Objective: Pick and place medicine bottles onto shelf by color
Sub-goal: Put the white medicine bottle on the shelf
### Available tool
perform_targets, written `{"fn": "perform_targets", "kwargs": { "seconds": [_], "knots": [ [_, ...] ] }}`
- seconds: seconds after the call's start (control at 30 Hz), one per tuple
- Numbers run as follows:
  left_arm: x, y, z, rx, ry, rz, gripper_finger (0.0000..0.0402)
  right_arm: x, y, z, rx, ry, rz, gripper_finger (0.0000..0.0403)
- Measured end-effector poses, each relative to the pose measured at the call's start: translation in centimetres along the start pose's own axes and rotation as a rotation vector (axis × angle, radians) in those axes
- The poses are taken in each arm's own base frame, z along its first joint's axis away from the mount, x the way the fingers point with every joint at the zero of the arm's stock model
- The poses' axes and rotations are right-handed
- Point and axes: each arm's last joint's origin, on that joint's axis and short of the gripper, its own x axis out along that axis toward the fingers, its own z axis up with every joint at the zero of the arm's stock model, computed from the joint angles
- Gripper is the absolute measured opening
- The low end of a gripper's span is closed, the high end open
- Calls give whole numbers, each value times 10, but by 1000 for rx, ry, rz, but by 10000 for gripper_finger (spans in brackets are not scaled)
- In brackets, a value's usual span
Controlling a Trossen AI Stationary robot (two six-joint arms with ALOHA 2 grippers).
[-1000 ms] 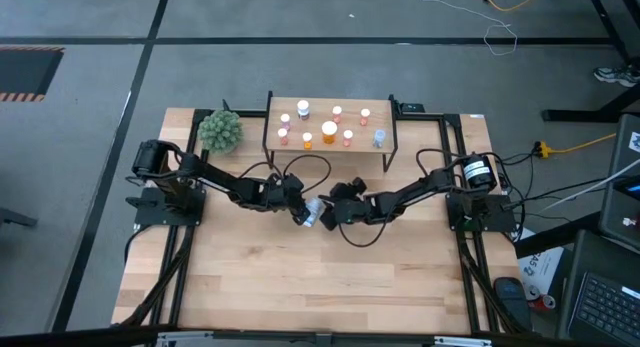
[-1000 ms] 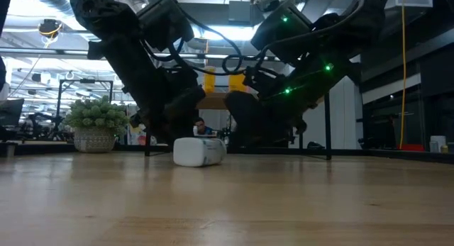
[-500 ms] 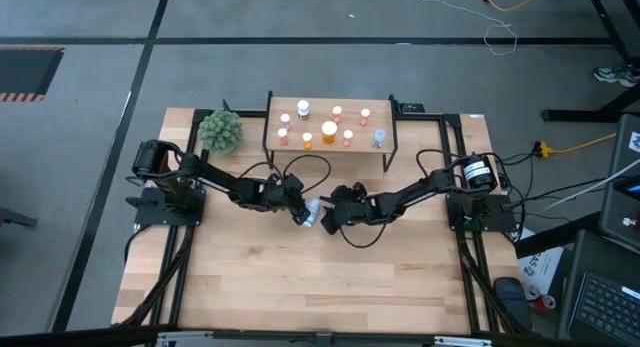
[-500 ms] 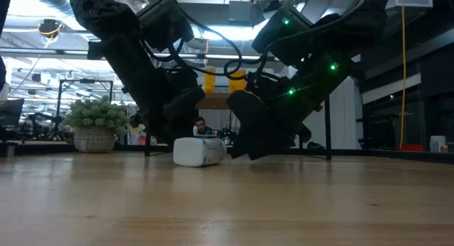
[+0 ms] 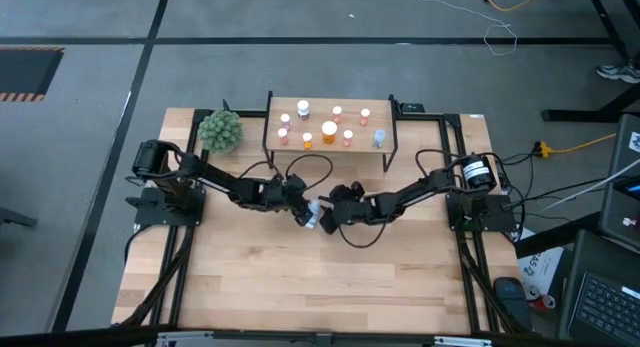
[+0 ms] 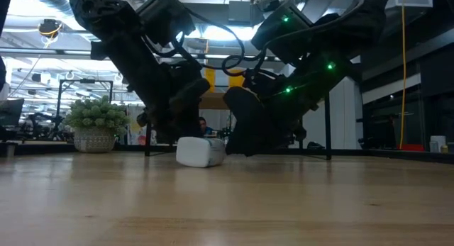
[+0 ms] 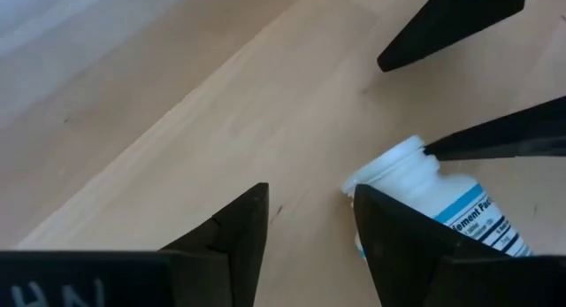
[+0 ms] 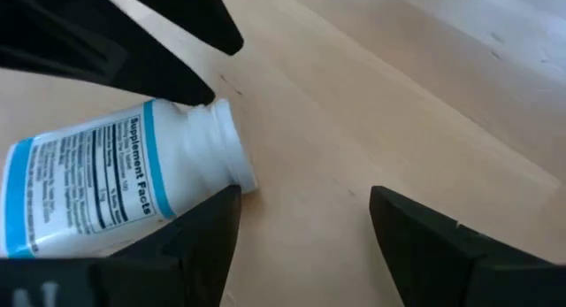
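A white medicine bottle with a blue-edged label (image 5: 313, 213) lies on its side on the wooden table between my two grippers, also visible low on the table (image 6: 201, 152). My left gripper (image 7: 309, 196) is open over bare wood, with the bottle (image 7: 442, 205) just outside one finger. My right gripper (image 8: 305, 196) is open too, with the bottle (image 8: 115, 188) outside its finger on the other side. The shelf (image 5: 378, 109) at the far side carries several small bottles, orange and white. My left gripper has one finger (image 7: 398, 241) right beside the bottle's white end (image 7: 389, 170), slanting down from the table's left; I cannot tell whether it touches. My right gripper has one finger (image 8: 199, 241) next to the same end (image 8: 225, 152), slanting down from the right; touching or not, I cannot tell.
A green spiky plant ball (image 5: 220, 131) stands at the far left next to the shelf. Black frame rails run along the table's left and right sides. Bare wood lies toward the near edge (image 5: 320, 287).
My right gripper has turned a little at the wrist beside the bottle. Both grippers keep the same gap. The bottle still lies on its side at the same spot.
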Motion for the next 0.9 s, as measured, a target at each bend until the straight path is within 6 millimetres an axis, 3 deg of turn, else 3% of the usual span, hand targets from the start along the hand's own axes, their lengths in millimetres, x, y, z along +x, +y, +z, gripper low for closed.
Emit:
{"fn": "perform_targets", "kwargs": {
  "seconds": [0.6,0.9],
  "knots": [
    [-6,-8,-1,23,-26,-27,165,-6,10,4,-16,-51,60,255],
    [-8,-5,-8,60,35,22,160,-14,15,-13,40,10,13,255]
  ]
}}
